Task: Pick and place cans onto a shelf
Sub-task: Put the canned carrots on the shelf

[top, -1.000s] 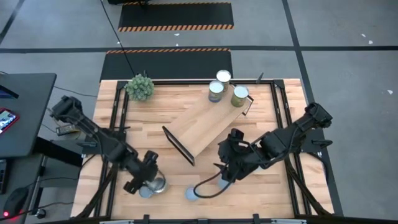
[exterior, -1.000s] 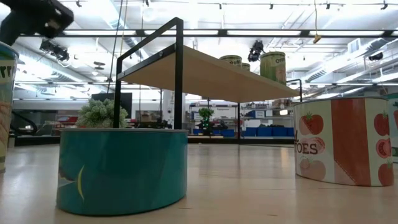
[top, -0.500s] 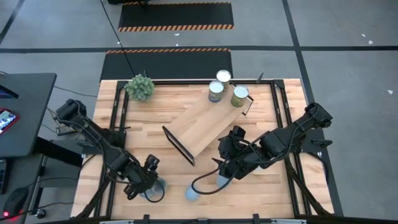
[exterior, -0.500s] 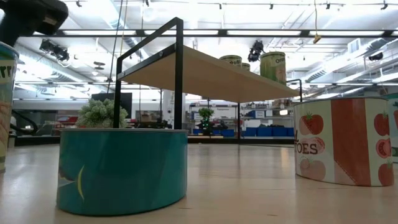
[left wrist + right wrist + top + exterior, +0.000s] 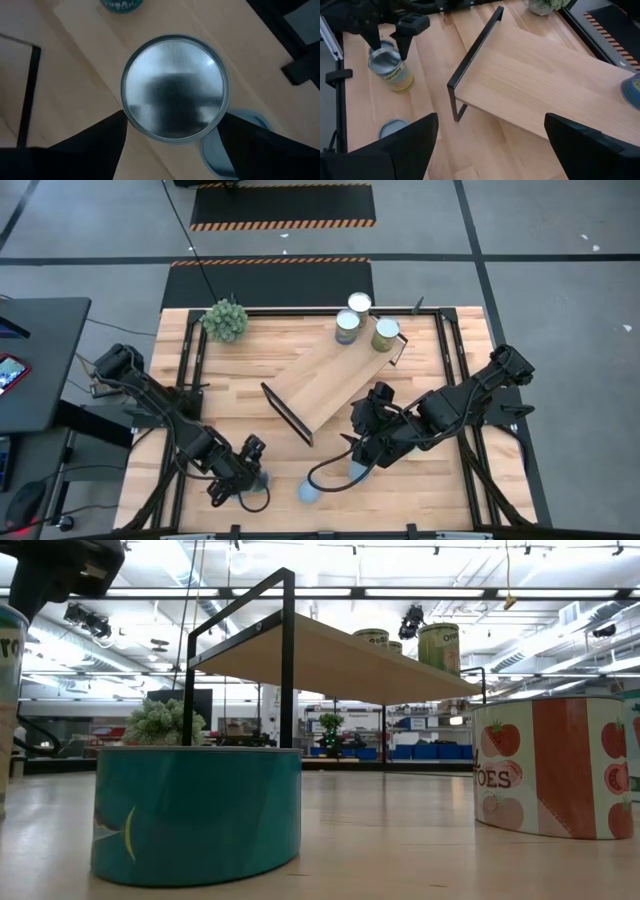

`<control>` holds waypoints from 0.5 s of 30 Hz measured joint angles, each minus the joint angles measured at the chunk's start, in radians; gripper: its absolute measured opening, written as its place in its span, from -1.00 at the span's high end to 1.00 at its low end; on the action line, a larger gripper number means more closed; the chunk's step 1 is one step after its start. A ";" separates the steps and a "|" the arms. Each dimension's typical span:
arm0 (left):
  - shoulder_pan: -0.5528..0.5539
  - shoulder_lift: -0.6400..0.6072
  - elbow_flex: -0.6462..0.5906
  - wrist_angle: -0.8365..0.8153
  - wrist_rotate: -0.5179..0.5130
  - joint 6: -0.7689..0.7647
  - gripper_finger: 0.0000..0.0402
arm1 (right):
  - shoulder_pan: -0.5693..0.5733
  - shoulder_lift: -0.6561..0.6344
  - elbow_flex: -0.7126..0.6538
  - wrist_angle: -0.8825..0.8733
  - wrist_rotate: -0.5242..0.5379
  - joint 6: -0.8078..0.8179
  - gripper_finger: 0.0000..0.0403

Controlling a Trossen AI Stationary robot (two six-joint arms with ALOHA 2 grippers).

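- Nearest the front edge of the worktop [image 5: 250,370], the left end effector [image 5: 247,470] hangs over a tall can [image 5: 174,88] with a silvery lid; in the left wrist view its fingers [image 5: 95,145] are spread on either side of the rim, released and not yet closing
- In the right wrist view that can [image 5: 391,70] stands upright with a yellow-green label, the left end effector [image 5: 390,30] straddling its top
- Just beside it sit a flat teal tin [image 5: 196,812] and a low tin [image 5: 309,492] with a pale lid
- A tomato can [image 5: 548,767] stands near the right end effector [image 5: 362,455], which hovers high at the shelf's near end with fingers [image 5: 405,145] wide apart, released, holding nothing
- The shelf [image 5: 330,380] lies diagonally mid-worktop; three cans [image 5: 347,327] stand at its far end
- A bushy plant [image 5: 225,319] sits at the far left corner
- Judged step: grasping the tall can. The next move calls for lowering around its sides, closing firmly, then lifting clear of the neighbouring tins toward bare shelf board
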 joint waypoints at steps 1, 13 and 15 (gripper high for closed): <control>0.000 0.002 0.000 0.010 0.000 0.009 -0.57 | 0.000 0.000 0.000 0.000 0.000 0.001 -0.85; 0.000 0.003 -0.006 0.080 0.022 -0.141 -0.57 | 0.000 0.000 0.000 0.001 0.000 0.011 -0.85; 0.000 0.003 -0.006 0.072 0.070 -0.258 -0.57 | 0.000 0.000 0.000 0.002 -0.001 0.011 -0.85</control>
